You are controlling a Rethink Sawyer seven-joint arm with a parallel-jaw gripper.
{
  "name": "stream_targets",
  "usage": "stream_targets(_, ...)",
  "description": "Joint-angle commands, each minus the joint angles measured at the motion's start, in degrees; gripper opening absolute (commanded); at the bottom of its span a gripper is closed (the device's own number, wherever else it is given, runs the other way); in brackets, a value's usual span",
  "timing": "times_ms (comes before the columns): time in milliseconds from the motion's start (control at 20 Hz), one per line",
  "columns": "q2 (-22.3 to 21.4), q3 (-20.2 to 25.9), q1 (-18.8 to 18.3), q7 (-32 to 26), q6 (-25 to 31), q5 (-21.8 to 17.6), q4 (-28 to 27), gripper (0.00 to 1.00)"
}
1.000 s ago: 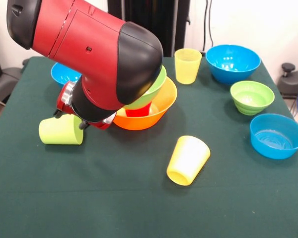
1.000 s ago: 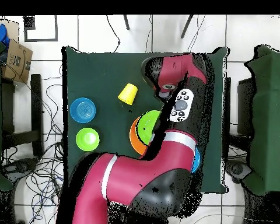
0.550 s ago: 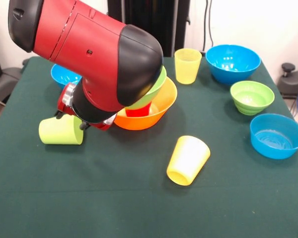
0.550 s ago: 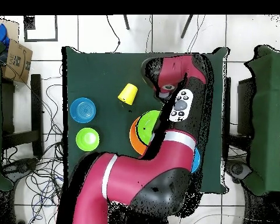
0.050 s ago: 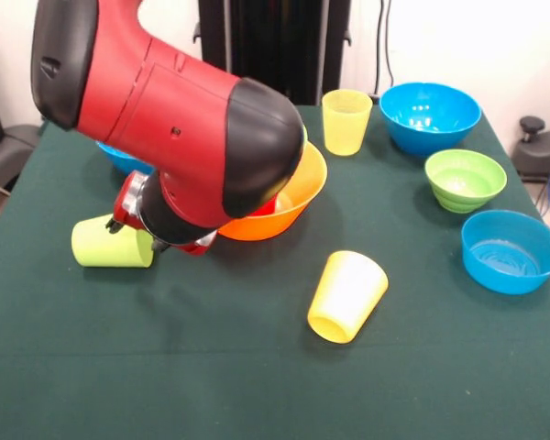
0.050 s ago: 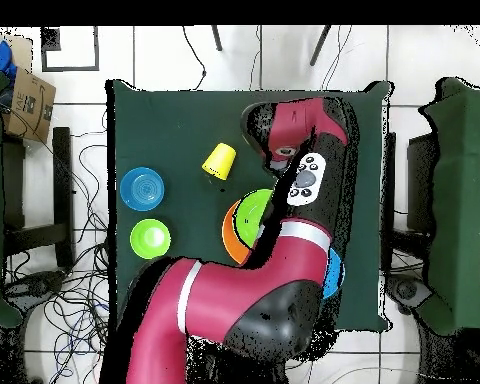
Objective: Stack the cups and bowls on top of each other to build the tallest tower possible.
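Front view: the glossy red-and-black arm (image 5: 183, 128) partly hides its gripper, but the finger tips show, and they are apart. Just beside its wrist a smooth tapered lime cup (image 5: 112, 242) lies on its side on the green cloth (image 5: 211, 367). Behind the arm sits the round orange bowl (image 5: 289, 197); a yellow cup (image 5: 346, 295) lies tipped, well apart.

Arm bent low over the surface.
The red and black arm (image 5: 179, 128) folds down at left, its bulky elbow nearest the camera; the wrist points down-left, the pincer partly hidden behind it.
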Motion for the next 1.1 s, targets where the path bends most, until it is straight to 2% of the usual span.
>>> stream_targets(50,4.71,2.68,1.13,-10.31,0.68,-5.3,-3.13,1.0)
stream_targets(550,4.01,0.41,2.9,-11.06,-1.97,-8.64,-0.84,1.0)
stream_targets(750,3.53,-0.3,3.53,-13.24,-2.28,-10.2,-0.19,1.0)
stream_targets(1100,3.52,-1.25,4.59,-11.96,-5.06,-12.68,0.41,1.0)
